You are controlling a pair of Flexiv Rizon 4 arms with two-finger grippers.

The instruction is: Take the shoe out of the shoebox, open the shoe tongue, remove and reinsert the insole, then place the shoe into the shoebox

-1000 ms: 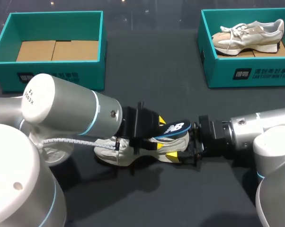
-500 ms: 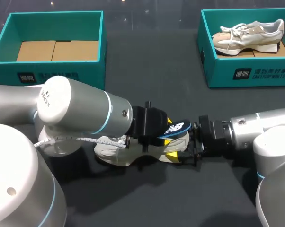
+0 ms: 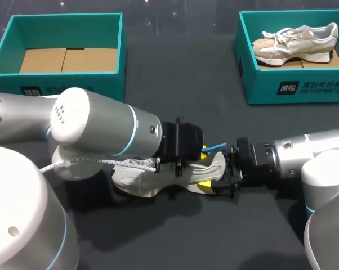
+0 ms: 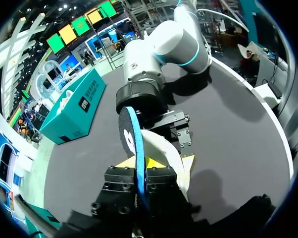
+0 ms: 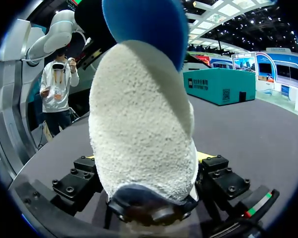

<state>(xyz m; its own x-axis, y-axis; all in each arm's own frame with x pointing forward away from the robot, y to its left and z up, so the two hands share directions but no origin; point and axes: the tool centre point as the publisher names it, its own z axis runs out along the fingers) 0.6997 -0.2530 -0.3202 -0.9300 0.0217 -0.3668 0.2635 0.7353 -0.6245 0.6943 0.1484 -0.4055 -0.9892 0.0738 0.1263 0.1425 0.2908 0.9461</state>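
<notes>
left gripper pinches thin blue foam insole edge-on; right gripper clamps heel of cream sneaker. Probably best: keep insole in line w/ shoe mouth, heel firm, no twisting

shoe front-centre on table, insole sticking out of it. left box behind at left; right box behind at right, second shoe inside.

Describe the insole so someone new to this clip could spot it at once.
At the table's near middle lies a white shoe, outside the teal boxes. The insole is the thin sheet sticking up from that shoe, pinched in the left gripper; it alone there is bright blue.
</notes>
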